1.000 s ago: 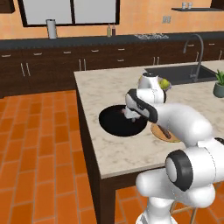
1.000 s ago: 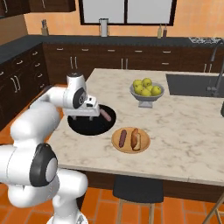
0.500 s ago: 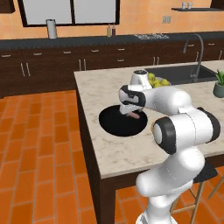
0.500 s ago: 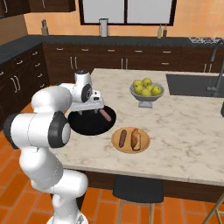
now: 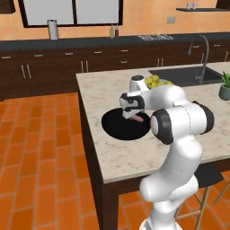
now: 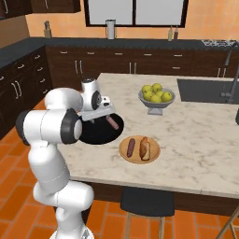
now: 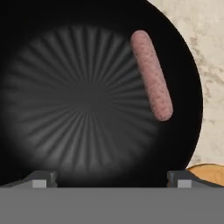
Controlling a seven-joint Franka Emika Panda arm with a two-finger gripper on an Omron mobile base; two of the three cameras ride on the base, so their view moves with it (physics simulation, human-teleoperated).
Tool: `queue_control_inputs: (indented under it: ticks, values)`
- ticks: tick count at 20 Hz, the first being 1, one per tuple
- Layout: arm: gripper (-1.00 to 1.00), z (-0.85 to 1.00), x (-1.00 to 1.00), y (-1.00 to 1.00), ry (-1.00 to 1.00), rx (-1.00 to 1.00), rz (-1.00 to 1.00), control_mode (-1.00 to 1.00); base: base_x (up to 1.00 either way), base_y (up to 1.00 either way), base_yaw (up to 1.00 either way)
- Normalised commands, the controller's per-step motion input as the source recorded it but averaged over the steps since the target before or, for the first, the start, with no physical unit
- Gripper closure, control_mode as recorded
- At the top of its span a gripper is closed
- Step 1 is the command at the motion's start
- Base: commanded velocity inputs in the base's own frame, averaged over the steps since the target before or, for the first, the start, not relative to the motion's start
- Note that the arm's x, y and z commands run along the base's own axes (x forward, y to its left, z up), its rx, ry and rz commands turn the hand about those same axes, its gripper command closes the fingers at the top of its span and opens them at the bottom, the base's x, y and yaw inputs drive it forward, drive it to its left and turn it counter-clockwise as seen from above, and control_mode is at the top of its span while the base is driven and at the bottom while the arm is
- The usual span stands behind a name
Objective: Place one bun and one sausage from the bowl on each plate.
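The black bowl [image 5: 114, 128] [image 6: 95, 135] [image 7: 87, 96] lies near the island's left edge. One pinkish-brown sausage [image 5: 137, 119] [image 6: 111, 122] [image 7: 152, 74] rests inside it, by the rim. My gripper [image 5: 128, 113] [image 6: 92, 118] [image 7: 111, 179] hovers just above the bowl, pointing down, open and holding nothing. The sausage lies beyond and to one side of the fingertips [image 7: 41, 178]. To the bowl's right, the tan plate [image 6: 139, 158] [image 7: 210, 169] carries a sausage [image 6: 131, 146] and a bun [image 6: 145, 148] side by side.
A grey footed bowl of yellow-green fruit [image 6: 156, 95] [image 5: 155, 81] stands behind the plate. The sink and tap [image 5: 200, 58] [image 6: 210, 91] are at the far right, with a potted plant [image 5: 224, 85] beside them. Bare marble stretches right of the tan plate.
My elbow has swung up and round while the hand stayed over the black bowl, shifting slightly across it. The jaws stay open. The sausage in the bowl has not moved.
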Motion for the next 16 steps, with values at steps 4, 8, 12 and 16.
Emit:
queue_control_inputs:
  ticks: [4,8,12,16]
  values:
    - [-1.0,-0.3,0.54,-0.04,-0.07,-0.08,0.03,-1.0,0.0,0.0,0.0]
    - [-1.0,-0.09,0.56,-0.12,-0.02,-0.03,0.02,-1.0,0.0,0.0,0.0]
    - [-1.0,0.0,0.43,-0.25,0.0,0.0,0.0,-1.0,0.0,0.0,0.0]
    - [-1.0,-0.13,0.2,-0.24,0.0,0.0,0.0,-1.0,0.0,0.0,0.0]
